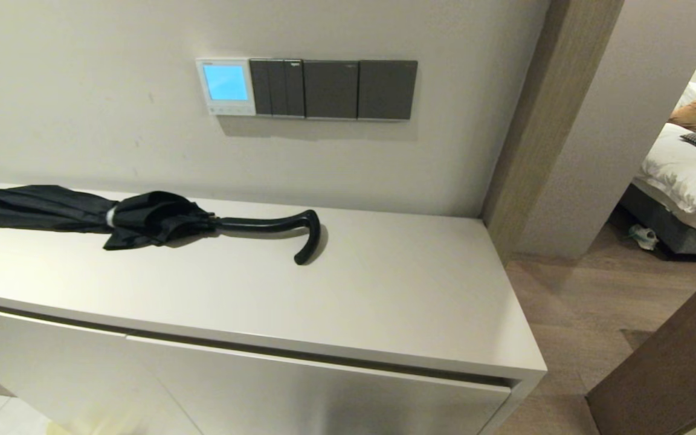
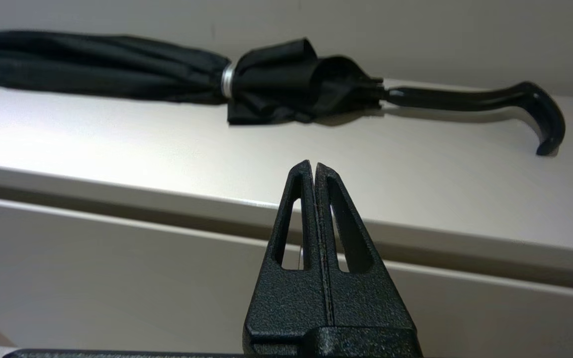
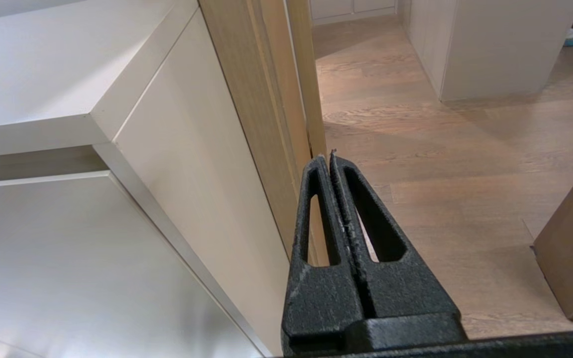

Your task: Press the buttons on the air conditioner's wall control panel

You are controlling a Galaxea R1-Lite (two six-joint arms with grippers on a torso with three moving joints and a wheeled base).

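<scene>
**Entry: wall thermostat above, both arms low; the left one is nearer**

- Small square white plastic thermostat with glowing light-blue screen (image 1: 225, 86): fixed to the beige wall, at the left end of a row of dark grey switch plates (image 1: 333, 89), touching the first of them. High above the cabinet top.
- Row of tiny pale buttons (image 1: 227, 110): runs horizontally along the strip under the screen; single buttons too small to tell apart.
- Left gripper (image 2: 313, 166): fingers pressed together, holding nothing. Sits low before the front edge of the pale cabinet (image 2: 117, 149), facing the folded black umbrella with a crook handle (image 2: 286, 84). The panel lies up and forward from it, past the umbrella.
- Right gripper (image 3: 327, 159): fingers closed, empty; low by the cabinet's right end, beside the wooden door frame (image 3: 261, 99), pointing nearly level.
- Judgement: the panel sits on the left half of the wall, so the left arm looks the better-placed presser.
</scene>
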